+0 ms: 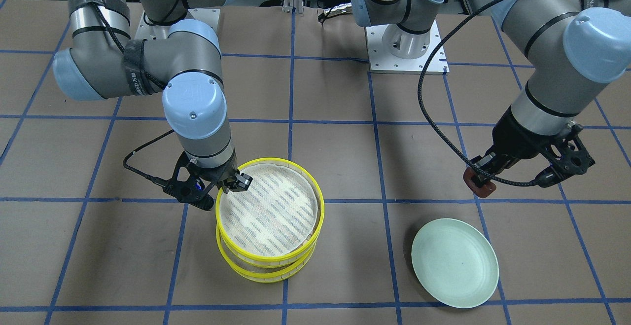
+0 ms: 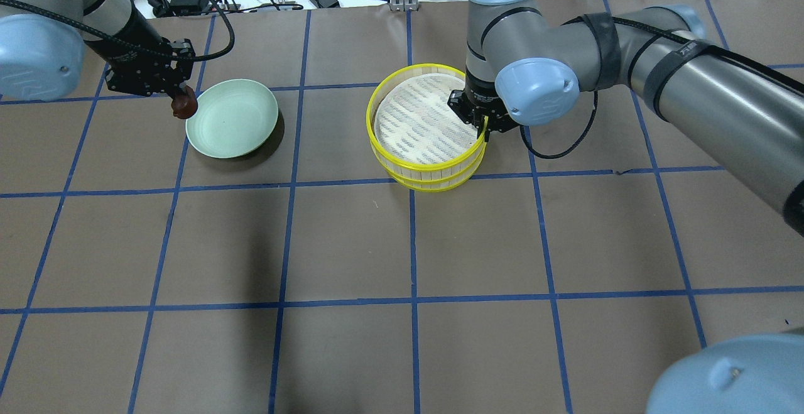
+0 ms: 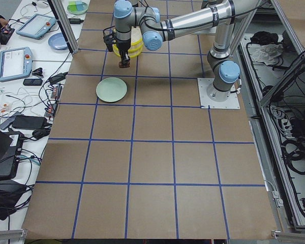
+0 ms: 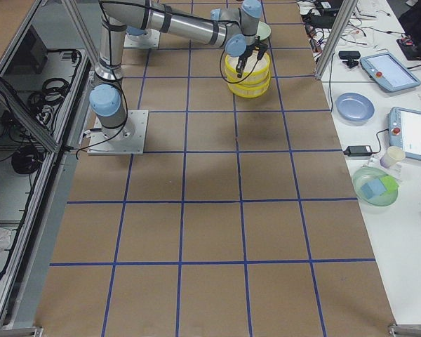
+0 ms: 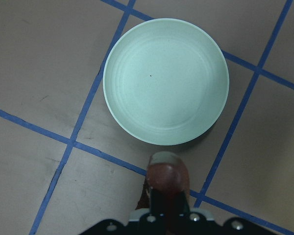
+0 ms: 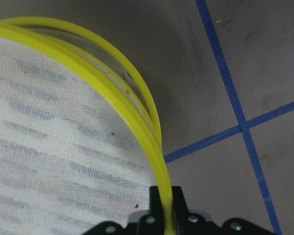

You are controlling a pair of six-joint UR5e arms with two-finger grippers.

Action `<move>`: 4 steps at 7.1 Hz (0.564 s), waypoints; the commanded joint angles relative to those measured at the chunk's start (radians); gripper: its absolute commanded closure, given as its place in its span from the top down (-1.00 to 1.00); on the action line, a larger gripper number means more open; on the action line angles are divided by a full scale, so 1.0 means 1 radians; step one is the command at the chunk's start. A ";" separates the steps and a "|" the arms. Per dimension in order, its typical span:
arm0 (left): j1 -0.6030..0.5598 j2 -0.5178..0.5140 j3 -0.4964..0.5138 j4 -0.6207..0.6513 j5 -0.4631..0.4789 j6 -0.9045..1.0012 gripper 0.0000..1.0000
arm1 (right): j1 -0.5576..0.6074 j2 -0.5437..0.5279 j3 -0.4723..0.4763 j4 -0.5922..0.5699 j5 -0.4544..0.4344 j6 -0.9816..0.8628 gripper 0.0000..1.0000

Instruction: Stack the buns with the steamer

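Left tool (image 1: 480, 179) pinches the reddish-brown bun (image 1: 476, 186) beside the green plate (image 1: 454, 263); right tool (image 1: 229, 185) clamps the upper steamer tier (image 1: 268, 260) by its yellow rim

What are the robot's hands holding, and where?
Left gripper pinches the reddish-brown bun by its upper part; right gripper clamps the top steamer tray by its yellow rim.

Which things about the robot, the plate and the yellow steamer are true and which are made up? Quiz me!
1. The left end effector holds the reddish-brown bun. True.
2. A bun lies on the pale green plate. False: the plate is empty.
3. The right end effector pinches the rim of the top steamer tray. True.
4. Only one steamer tray is on the table. False: the top one sits on a lower steamer tray.
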 commanded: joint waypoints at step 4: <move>0.001 -0.003 0.000 0.000 -0.001 0.001 -1.00 | -0.037 0.007 0.002 -0.032 0.004 -0.065 -1.00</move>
